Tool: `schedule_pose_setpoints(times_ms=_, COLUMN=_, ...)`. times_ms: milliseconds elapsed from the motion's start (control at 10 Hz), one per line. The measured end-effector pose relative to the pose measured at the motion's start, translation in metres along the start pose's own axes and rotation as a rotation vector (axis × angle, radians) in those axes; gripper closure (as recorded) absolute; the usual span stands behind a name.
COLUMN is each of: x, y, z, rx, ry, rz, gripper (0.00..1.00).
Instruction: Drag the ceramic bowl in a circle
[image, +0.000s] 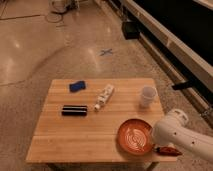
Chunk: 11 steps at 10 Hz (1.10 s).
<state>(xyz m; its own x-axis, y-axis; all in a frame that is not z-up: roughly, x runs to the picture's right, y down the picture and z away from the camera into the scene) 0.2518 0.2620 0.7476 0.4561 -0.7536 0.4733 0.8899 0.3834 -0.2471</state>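
Wooden table (75, 136), ceramic bowl (133, 136), gripper (153, 135) at right rim

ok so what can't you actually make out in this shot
Camera view:
- hand: sits at the right rim of the bowl, under the white arm; its contact with the bowl is hidden.
- bowl: right edge covered by the arm.
- reddish thing at the front edge of the table: partly under the arm, too blurred to name.
- arm: cut off by the picture's right edge.
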Motion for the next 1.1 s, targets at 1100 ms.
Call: schedule_pose_setpoints(times_ms=1100, x=-0.039, y=-0.085, z=-0.007, rx=0.067, ry=-0.004, rz=-0.2, gripper=1.0)
